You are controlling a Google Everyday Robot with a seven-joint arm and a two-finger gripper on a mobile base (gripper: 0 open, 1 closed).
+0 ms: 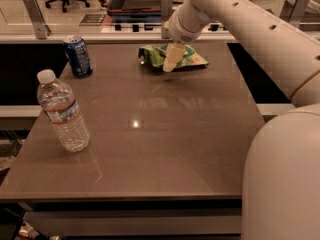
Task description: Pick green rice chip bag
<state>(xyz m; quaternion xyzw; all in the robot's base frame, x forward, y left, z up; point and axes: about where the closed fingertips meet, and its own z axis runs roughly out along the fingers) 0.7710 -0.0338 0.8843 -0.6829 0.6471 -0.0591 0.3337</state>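
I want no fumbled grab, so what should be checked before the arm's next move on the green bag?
1. Gripper lined up with the bag: ok, it is in line with the bag's middle, near the table's far edge.
2. Bag lying flat on the table: ok.
3. Can away from the bag: ok, it stands well apart, at the left of the view.
4. Bottle out of the way: ok, it stands upright near the front left, far from the gripper.
5. Gripper touching the bag: not yet.
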